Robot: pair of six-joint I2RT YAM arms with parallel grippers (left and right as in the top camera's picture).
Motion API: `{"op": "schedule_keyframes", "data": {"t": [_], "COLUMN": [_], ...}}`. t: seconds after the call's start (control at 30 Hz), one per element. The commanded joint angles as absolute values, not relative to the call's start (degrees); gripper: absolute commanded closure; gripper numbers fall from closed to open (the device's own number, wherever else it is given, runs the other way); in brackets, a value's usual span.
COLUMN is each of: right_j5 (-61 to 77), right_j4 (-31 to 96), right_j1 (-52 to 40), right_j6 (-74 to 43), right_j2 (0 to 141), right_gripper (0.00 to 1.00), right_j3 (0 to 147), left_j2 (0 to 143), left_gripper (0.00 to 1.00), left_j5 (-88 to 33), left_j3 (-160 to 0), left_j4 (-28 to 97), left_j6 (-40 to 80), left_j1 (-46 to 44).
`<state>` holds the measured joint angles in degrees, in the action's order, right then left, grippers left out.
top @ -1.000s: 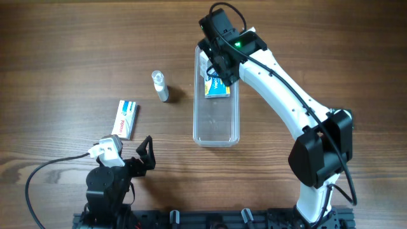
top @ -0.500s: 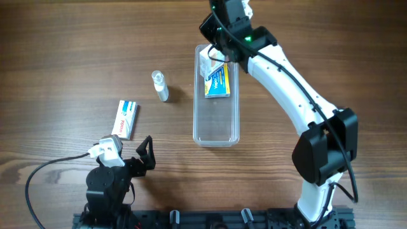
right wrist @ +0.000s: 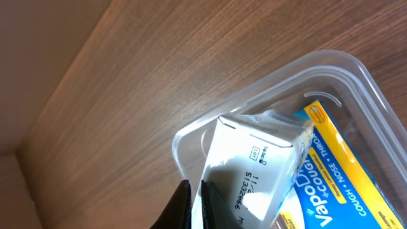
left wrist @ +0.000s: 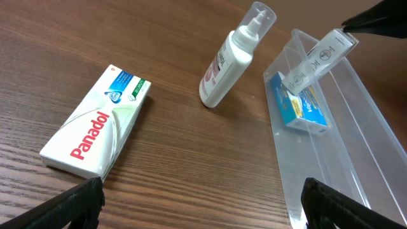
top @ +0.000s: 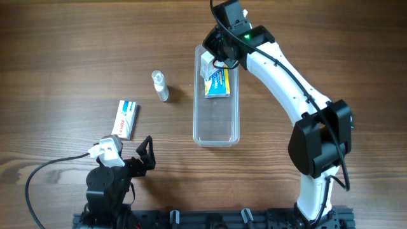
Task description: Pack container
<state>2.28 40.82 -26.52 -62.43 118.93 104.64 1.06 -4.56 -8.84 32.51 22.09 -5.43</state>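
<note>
The clear container [top: 216, 141] lies lengthwise at mid-table; its wall [left wrist: 356, 127] and far corner rim [right wrist: 267, 83] show in the wrist views. Inside its far end a blue-and-yellow box [top: 217, 84] [right wrist: 337, 159] lies flat. A white box [top: 206, 63] [left wrist: 318, 60] [right wrist: 248, 172] leans on it, sticking up over the rim. My right gripper [top: 215, 56] [right wrist: 196, 207] is shut, tips at the container's far left corner beside the white box; whether they touch the rim I cannot tell. My left gripper [top: 127, 154] [left wrist: 203, 203] stands open near the front edge, holding nothing.
A white Panadol box [top: 125, 119] [left wrist: 95, 130] lies flat on the wood left of the container. A small white pump bottle [top: 161, 86] [left wrist: 232, 60] stands upright between that box and the container. A black cable [top: 44, 172] loops at the front left.
My right gripper has shut beside the white box at the container's far left corner. The white box stays leaning there. The left arm is still.
</note>
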Motion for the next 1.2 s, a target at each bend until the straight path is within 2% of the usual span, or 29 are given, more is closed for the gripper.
{"op": "schedule_keyframes", "data": {"t": [0.0, 0.37, 0.6, 1.17], "right_j5": [0.0, -3.1, -3.2, -3.0], "right_j4": [44.6, 64.1, 71.7, 61.5], "right_j1": [-26.5, -26.5, -27.5, -29.5], "right_j6": [-62.1, -61.4, -58.3, -60.0], "right_j2": [119.7, 111.3, 111.1, 111.3], "right_gripper": [0.96, 0.96, 0.96, 0.93], "right_j3": [105.4, 105.4, 105.4, 99.8], "left_j2": [0.8, 0.8, 0.8, 0.8], "left_gripper": [0.0, 0.0, 0.0, 0.0], "left_j5": [-4.5, -4.5, -4.5, -4.5], "left_j3": [-8.7, -8.7, -8.7, -8.7], "left_j4": [32.2, 32.2, 32.2, 32.2], "left_j6": [21.0, 21.0, 21.0, 21.0], "left_j1": [-5.0, -5.0, -5.0, -5.0]}}
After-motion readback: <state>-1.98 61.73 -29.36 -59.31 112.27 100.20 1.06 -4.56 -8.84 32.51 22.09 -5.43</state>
